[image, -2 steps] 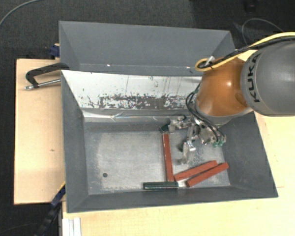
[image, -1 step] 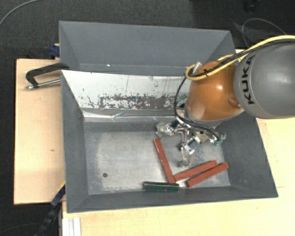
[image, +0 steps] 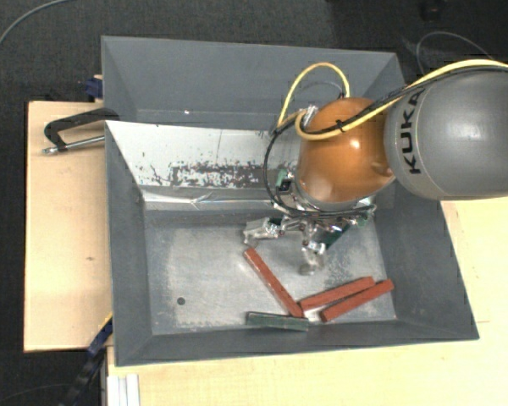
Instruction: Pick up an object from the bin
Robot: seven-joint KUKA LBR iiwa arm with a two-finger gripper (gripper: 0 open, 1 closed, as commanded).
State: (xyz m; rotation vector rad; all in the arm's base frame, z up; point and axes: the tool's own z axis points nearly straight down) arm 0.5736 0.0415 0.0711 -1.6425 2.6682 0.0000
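My gripper [image: 282, 247] hangs low over the middle of the bin floor, under the arm's orange cover. It is open: one metal fingertip [image: 256, 230] points left, the other [image: 311, 259] points down, and nothing sits between them. A long red stick [image: 272, 283] lies slanted just below the gripper, its upper end close under the left fingertip. Two more red sticks [image: 349, 296] lie side by side to the right of it, near the front wall, their left ends meeting its lower end.
A flat dark green strip [image: 276, 320] lies along the front wall, under the red sticks' meeting point. The arm comes in from the right and hides the bin's right back part. The floor's left half is bare grey metal.
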